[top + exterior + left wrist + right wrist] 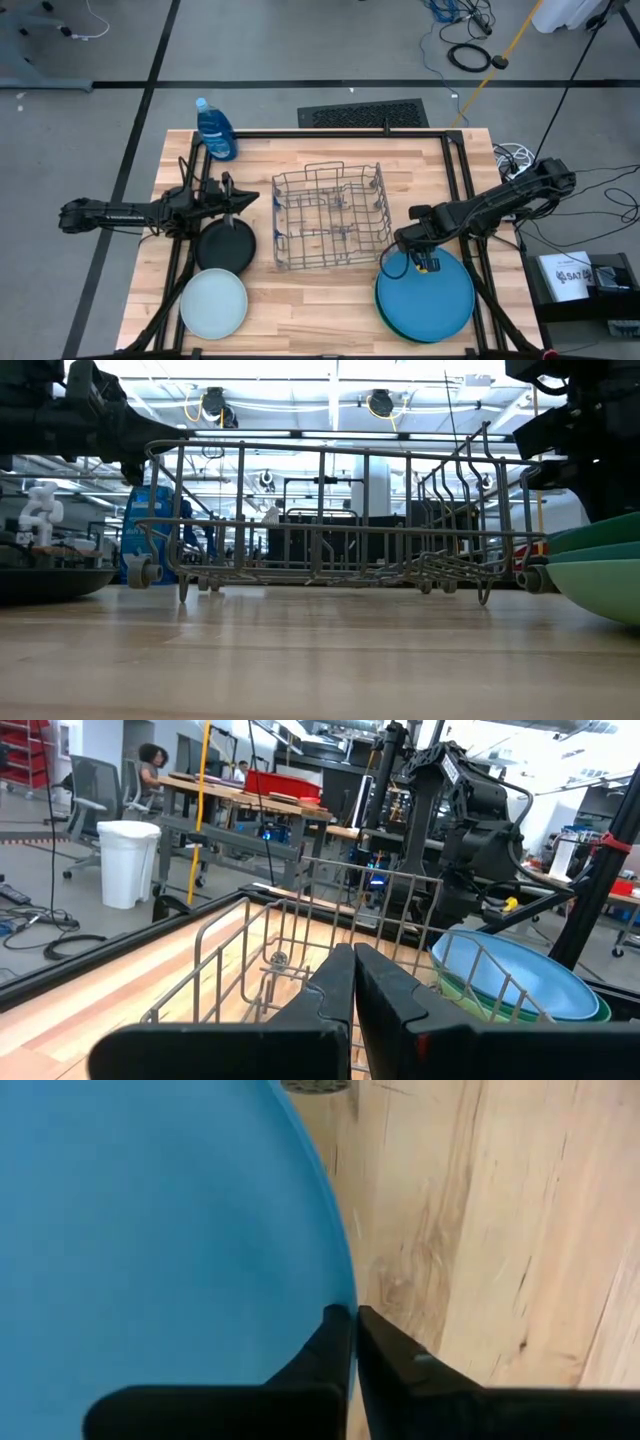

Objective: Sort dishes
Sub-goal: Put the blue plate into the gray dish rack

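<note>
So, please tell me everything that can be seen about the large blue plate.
The large blue plate is round, plain and smooth, with a shallow bowl shape and a thin raised rim; it looks like plastic. It lies level, right way up, on the wooden table to the right of the wire rack, on top of a stack of green plates whose edges show beneath it. The right gripper is at its back rim, jaws shut on the edge.
</note>
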`<action>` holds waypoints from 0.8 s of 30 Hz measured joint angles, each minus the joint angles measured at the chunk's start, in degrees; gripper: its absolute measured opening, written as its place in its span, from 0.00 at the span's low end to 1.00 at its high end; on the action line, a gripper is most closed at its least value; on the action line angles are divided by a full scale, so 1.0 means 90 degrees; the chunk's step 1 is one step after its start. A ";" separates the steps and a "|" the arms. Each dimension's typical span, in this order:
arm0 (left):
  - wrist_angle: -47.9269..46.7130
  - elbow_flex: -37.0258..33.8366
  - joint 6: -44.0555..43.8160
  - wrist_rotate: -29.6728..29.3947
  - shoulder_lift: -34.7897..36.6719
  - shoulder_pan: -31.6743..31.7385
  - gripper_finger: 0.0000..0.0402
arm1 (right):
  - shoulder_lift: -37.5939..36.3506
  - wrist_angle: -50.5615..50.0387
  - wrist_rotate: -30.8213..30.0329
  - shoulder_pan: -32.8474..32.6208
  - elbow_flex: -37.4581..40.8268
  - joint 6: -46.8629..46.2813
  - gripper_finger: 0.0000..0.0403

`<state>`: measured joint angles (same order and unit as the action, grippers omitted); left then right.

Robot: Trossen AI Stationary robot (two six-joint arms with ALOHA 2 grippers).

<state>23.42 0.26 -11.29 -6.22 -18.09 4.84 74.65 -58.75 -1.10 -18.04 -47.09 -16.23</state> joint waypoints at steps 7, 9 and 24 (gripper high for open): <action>0.0000 0.0001 0.0002 0.0000 0.0000 0.0002 0.03 | -0.0002 -0.0700 -0.0097 -0.0005 -0.0620 0.0029 0.00; 0.0000 -0.0001 0.0003 0.0000 0.0000 0.0001 0.03 | -0.0005 -0.0949 -0.0226 -0.0005 -0.0923 0.0053 0.00; 0.0002 -0.0001 0.0007 -0.0002 0.0000 0.0000 0.03 | -0.0010 -0.2780 -0.0903 -0.0007 -0.3040 0.0149 0.00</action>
<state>23.44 0.25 -11.23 -6.24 -18.09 4.84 74.56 -83.77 -9.23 -18.11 -74.45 -14.89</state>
